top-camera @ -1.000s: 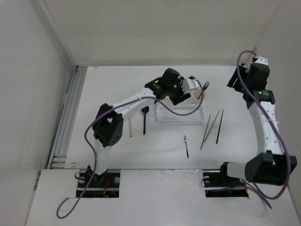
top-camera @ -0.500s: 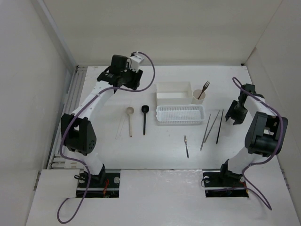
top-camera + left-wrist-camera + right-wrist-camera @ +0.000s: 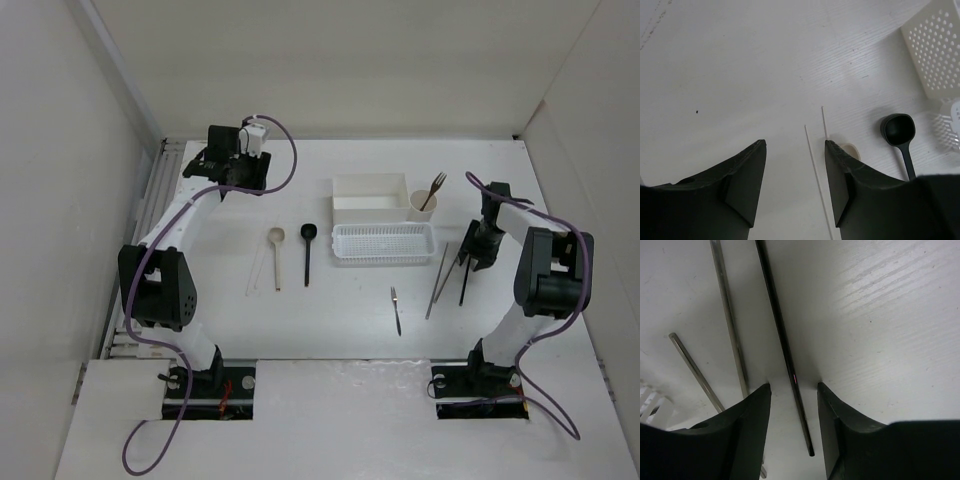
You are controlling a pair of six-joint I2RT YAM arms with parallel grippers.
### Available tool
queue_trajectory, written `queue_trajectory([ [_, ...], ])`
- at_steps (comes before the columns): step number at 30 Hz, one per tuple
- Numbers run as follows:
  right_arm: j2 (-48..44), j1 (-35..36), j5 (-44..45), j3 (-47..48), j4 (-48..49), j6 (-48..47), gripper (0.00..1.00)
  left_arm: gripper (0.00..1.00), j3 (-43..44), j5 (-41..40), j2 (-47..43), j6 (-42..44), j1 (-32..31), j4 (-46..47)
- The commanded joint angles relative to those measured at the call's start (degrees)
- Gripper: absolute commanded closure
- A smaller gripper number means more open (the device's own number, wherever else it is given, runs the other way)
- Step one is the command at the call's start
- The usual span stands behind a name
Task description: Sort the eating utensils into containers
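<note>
**Right jaws straddle the dark stick; left jaws apart over the far-left table**

The right gripper (image 3: 794,392) points down at the table (image 3: 300,330) with its fingers (image 3: 747,425) spread. The dark stick (image 3: 785,350) lies between them, with a gap of table on either side, so nothing is clamped. Just to the left of that stick in the wrist view lie two grey sticks (image 3: 729,315), one of them running under the left finger. From above, the right gripper (image 3: 478,245) sits at the far ends of these sticks, right of the basket tray (image 3: 382,243), with the arm folded back toward its base.

The left gripper (image 3: 795,150) is also spread and holds nothing. Two thin pale sticks (image 3: 812,150) lie on the table in the gap between its fingers. The bowl of the beige spoon (image 3: 852,149) peeks out beside the right finger, and the black spoon (image 3: 897,130) lies further right. From above, the left gripper (image 3: 235,172) is at the table's far left, well apart from the containers.

The white box (image 3: 368,192) stands behind the basket tray. The beige cup (image 3: 423,205) is just right of the box, with a fork (image 3: 436,188) standing in it. A small fork (image 3: 396,310) lies on the table near the front, apart from the tray.
</note>
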Motion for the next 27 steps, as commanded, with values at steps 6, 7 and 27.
queue_trajectory([
  [6,2.8,-0.2,1.7,-2.0,1.5,1.4,0.72,0.53,1.0,-0.3,-3.2,-0.4,-0.2,1.6],
  [7,2.8,-0.2,1.7,-2.0,1.5,1.4,0.77,0.53,1.0,-1.0,-3.2,-0.4,-0.2,1.6],
  [27,-20.8,9.9,13.0,7.9,10.9,-15.1,1.0,0.53,-8.5,0.2,-6.1,0.8,1.4,1.1],
])
